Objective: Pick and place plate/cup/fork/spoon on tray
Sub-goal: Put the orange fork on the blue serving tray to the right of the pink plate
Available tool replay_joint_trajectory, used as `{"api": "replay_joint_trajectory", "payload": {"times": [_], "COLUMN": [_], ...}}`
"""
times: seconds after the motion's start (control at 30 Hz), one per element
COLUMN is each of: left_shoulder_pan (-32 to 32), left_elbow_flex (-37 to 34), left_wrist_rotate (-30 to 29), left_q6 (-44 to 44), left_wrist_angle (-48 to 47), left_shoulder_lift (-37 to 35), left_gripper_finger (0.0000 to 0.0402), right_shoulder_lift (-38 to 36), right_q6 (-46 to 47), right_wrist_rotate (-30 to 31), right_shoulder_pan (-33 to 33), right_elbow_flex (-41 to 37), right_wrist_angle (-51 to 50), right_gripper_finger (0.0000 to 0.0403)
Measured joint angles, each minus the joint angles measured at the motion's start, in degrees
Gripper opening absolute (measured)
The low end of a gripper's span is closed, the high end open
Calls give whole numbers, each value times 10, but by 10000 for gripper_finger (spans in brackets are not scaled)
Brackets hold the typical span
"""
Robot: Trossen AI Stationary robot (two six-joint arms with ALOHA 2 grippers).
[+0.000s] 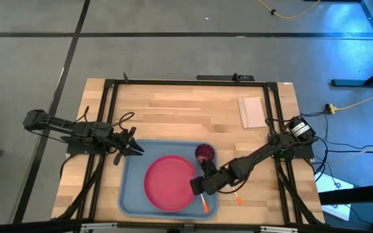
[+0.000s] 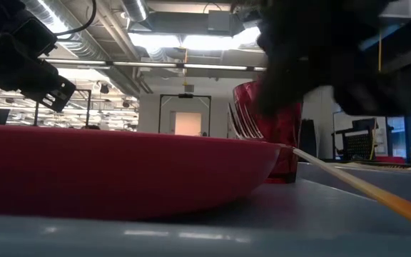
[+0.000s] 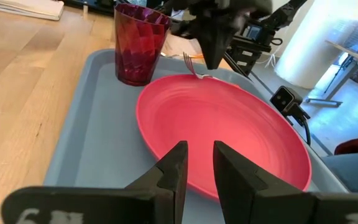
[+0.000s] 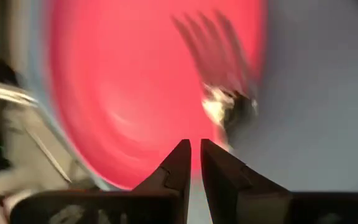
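The pink-red plate (image 1: 169,183) lies on the light blue tray (image 1: 131,194). The dark red cup (image 1: 204,153) stands upright on the tray by the plate's far right side. My right gripper (image 1: 197,188) is over the plate's right rim, nearly shut and empty, above the fork (image 2: 242,121). The fork's orange handle (image 1: 204,206) sticks out toward the near edge. A second thin orange handle (image 1: 238,200), the spoon's, lies on the wood right of the tray; its bowl does not show. My left gripper (image 1: 135,150) waits by the tray's far left corner, its fingers (image 3: 176,168) close together with nothing between them. My right gripper does not hold the fork, which rests on the plate's rim. The fingers come slanting down from the table's right. The fork is tilted: its tines (image 4: 219,50) stand above the plate's rim and its handle (image 2: 377,194) slopes down toward the tray.
A pale rectangular sheet (image 1: 252,111) lies at the table's far right. Black frame rails (image 1: 102,129) run along the table's left, right and far sides. Bare wood lies beyond the tray's far rim.
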Motion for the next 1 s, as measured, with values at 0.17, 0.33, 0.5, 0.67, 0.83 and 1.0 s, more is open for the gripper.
{"api": "replay_joint_trajectory", "payload": {"times": [0.17,0.33,0.5,0.67,0.83,1.0], "left_shoulder_pan": [0,0,0,0,0,0], "left_elbow_flex": [0,0,0,0,0,0], "left_wrist_rotate": [0,0,0,0,0,0], "left_q6": [0,0,0,0,0,0], "left_wrist_angle": [0,0,0,0,0,0], "left_shoulder_lift": [0,0,0,0,0,0], "left_gripper_finger": [69,69,69,69,69,69], "right_shoulder_lift": [0,0,0,0,3,50], "right_q6": [-14,-69,-76,-89,-71,-221], "right_wrist_rotate": [120,192,223,256,267,256], "right_shoulder_pan": [31,82,137,156,148,131], "right_elbow_flex": [0,0,0,0,0,67], "right_wrist_angle": [77,128,176,174,241,335], "right_gripper_finger": [42,42,42,42,42,42]}}
